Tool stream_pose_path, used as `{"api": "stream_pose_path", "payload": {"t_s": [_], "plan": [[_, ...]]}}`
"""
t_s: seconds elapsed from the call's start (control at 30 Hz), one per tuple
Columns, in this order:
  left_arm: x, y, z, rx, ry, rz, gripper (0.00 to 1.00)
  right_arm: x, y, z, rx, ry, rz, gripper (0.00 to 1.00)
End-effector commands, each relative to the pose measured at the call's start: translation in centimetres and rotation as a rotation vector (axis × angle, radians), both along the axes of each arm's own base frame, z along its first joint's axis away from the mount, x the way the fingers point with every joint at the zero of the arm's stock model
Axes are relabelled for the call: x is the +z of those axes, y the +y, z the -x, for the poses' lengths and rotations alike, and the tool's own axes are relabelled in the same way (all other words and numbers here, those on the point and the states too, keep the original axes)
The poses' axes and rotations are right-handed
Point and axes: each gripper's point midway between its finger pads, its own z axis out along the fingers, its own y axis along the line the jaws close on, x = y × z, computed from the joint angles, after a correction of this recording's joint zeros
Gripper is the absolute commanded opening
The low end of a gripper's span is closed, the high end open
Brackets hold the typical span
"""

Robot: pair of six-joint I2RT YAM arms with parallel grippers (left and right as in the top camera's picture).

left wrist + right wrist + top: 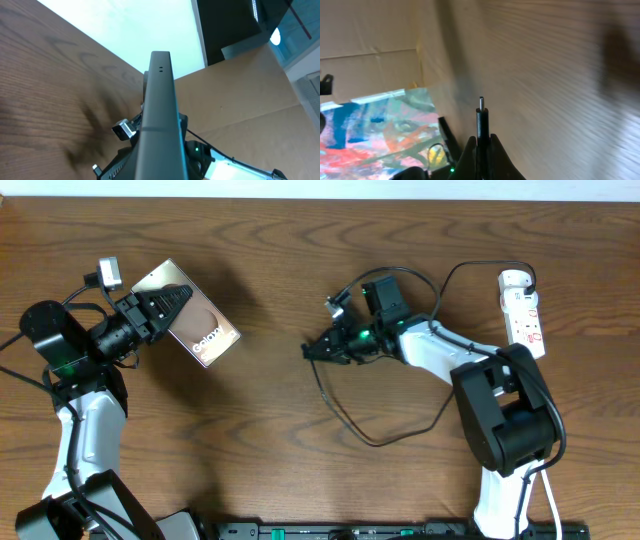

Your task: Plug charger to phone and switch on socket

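Observation:
My left gripper point(165, 308) is shut on the phone point(203, 332), a bronze-brown slab with white "Galaxy" lettering, held tilted above the table at the left. In the left wrist view the phone's grey edge point(159, 115) points away, with two small holes near its end. My right gripper point(318, 350) is shut on the charger plug; the black cable point(375, 442) loops behind it over the table. In the right wrist view the plug tip point(481, 117) sticks out between the fingers point(482, 150). The white socket strip point(523, 310) lies at the far right.
The wooden table point(280, 440) runs under both arms. The right arm's base point(505, 425) stands at the lower right, the left arm's base point(80, 510) at the lower left. A cardboard wall point(240, 100) shows in the wrist views.

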Motion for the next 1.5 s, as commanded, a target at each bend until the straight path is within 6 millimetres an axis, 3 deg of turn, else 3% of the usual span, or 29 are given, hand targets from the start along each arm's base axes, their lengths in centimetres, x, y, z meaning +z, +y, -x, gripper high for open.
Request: {"api": "stream_pose_path", "payload": {"t_s": [0.0,0.2,0.43,0.53,0.7,1.17,1.47], "plan": [[0.7,-0.1,0.3,-0.02,-0.02,-0.004,0.08,-0.1,-1.6,-1.4,0.016,-0.116,0.042,0.02],[0.6,-0.1,0.3,-0.021,-0.033,-0.015,0.07,-0.8,-4.5,-2.4,0.027,-0.149,0.263,0.01],[0.6,-0.1,0.3,-0.021,-0.038,-0.018,0.07,-0.7,-10.2,-3.7,-0.018,-0.137,0.699,0.01],[0.6,-0.1,0.3,-0.022,-0.038,-0.019,0.07,-0.6,-12.0,-3.1,-0.02,-0.109,0.809,0.01],[0.7,-0.2,0.5,-0.037,-0.042,-0.019,0.08,-1.5,-14.4,-0.6,-0.014,0.014,0.936,0.01],[0.7,-0.6,1.0,-0.071,-0.04,-0.012,0.07,-4.0,-17.6,5.2,0.031,0.227,1.077,0.01],[0.7,-0.7,1.2,-0.082,-0.041,-0.011,0.08,-6.4,-17.4,7.8,0.052,0.272,1.108,0.01]]}}
